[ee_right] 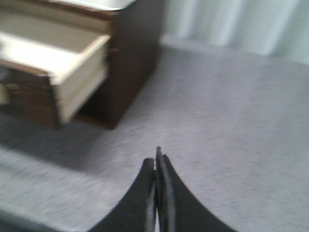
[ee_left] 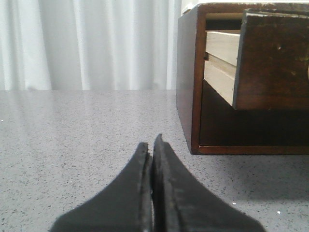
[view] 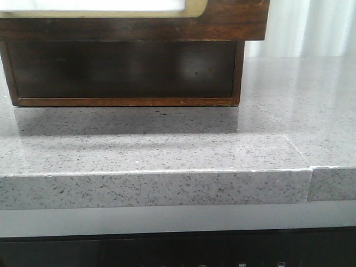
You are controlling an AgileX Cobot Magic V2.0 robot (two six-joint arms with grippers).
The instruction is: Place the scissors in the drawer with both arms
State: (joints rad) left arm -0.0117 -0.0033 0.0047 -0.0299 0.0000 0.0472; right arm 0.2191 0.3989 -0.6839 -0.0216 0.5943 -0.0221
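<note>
The drawer (view: 222, 25) stands pulled out from the dark wooden cabinet (view: 122, 72), and its front with the cream-framed white panel fills the top of the front view. The left wrist view shows that drawer (ee_left: 273, 58) from the side, with pale side boards. My left gripper (ee_left: 150, 142) is shut and empty, low over the worktop beside the cabinet. My right gripper (ee_right: 155, 157) is shut too, with nothing seen in it, a short way from the open drawer (ee_right: 72, 72); this view is blurred. The scissors are out of view. Neither arm shows in the front view.
A grey speckled stone worktop (view: 167, 144) carries the cabinet and has a stepped front edge (view: 156, 189). White curtains (ee_left: 87, 43) hang behind the worktop. Below the open drawer is a dark empty recess (view: 122, 69).
</note>
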